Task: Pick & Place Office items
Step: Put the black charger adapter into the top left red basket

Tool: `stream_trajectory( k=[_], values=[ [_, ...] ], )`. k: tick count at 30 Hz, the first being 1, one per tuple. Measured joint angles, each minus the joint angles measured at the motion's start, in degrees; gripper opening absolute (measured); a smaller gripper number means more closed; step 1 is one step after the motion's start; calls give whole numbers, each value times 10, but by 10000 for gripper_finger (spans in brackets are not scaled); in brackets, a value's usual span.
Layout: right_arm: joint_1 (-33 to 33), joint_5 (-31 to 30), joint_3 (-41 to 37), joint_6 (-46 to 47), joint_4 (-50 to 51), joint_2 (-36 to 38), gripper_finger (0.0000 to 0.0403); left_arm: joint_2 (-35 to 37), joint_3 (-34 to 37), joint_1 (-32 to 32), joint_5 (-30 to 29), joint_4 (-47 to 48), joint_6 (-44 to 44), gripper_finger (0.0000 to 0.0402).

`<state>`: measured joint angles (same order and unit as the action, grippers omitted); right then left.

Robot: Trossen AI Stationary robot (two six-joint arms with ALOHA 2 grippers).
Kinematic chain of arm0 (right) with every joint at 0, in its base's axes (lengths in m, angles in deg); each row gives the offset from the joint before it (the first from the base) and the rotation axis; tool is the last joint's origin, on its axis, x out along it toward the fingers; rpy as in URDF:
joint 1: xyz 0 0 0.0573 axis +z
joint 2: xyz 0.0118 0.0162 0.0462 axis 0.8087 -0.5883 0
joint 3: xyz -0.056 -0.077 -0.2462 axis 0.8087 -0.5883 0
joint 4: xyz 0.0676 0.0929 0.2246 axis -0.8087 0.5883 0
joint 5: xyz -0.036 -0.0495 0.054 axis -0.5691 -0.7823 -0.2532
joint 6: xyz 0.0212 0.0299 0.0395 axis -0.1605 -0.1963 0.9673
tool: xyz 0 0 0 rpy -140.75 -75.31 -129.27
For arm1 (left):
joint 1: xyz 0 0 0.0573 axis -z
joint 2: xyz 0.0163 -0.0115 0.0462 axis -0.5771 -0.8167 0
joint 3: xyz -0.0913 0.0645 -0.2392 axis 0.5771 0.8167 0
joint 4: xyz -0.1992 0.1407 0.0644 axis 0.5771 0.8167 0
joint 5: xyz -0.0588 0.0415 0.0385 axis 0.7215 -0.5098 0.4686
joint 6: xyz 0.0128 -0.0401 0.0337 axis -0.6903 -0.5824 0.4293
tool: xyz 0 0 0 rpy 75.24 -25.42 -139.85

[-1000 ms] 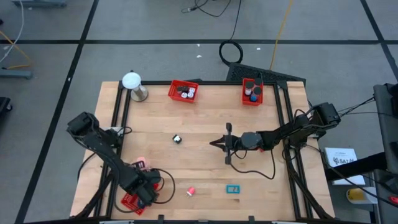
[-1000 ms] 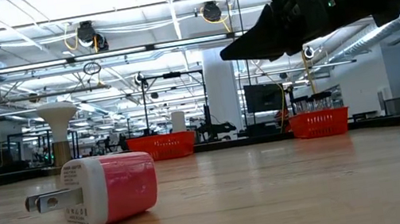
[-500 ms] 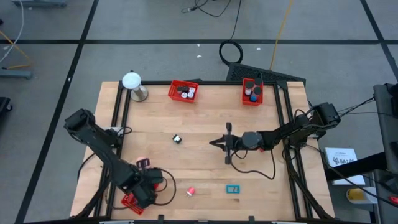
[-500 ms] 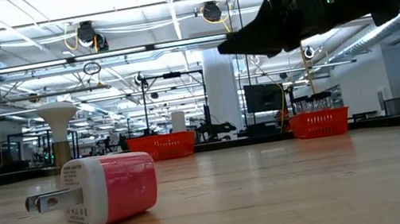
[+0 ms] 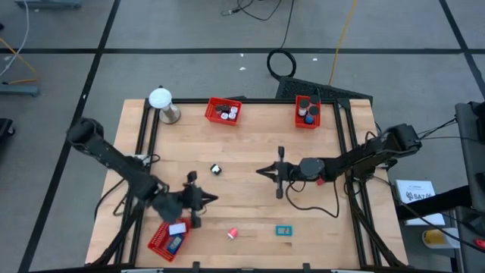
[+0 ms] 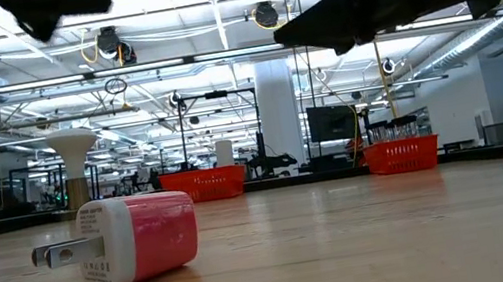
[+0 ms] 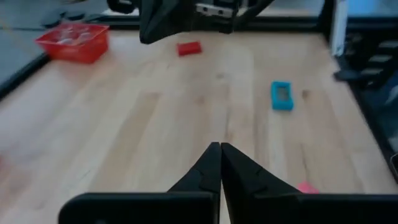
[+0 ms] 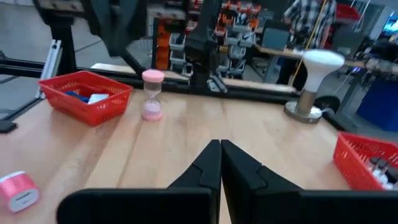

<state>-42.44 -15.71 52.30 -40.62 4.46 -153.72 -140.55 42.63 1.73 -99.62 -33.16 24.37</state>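
Near the table's front-left corner, left gripper (image 5: 211, 199) hangs above bare wood, fingers pressed together, nothing between them. Just beside it, a red mesh tray (image 5: 157, 243) holds a white and a blue piece. Right gripper (image 5: 261, 171) at table centre, fingers together, empty. Loose office items: pink-and-white plug (image 5: 233, 233) and blue flat piece (image 5: 284, 230) along the front edge, small black-and-white item (image 5: 216, 170) mid-table. 2 red trays (image 5: 223, 111) at the far edge hold more.

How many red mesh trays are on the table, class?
3. One red tray at the far edge beside the white ball stand, one at the far right, one at the near left corner.
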Motion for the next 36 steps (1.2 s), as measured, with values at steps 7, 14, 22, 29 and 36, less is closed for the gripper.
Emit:
stream_trajectory(
  k=[7,14,22,29,36],
  values=[
    [0,-20,0,63,106,38,0,33,93,-149,150,-170,58,13],
    [-2,-78,0,83,164,48,0,33,83,-265,254,-169,121,35],
    [-4,-76,-1,113,216,75,0,-19,229,-324,292,-474,137,7],
    [-15,-76,0,149,243,78,0,-21,222,-359,305,-432,129,8],
    [-23,-77,0,183,319,78,0,-21,208,-350,332,-394,108,14]
  ],
)
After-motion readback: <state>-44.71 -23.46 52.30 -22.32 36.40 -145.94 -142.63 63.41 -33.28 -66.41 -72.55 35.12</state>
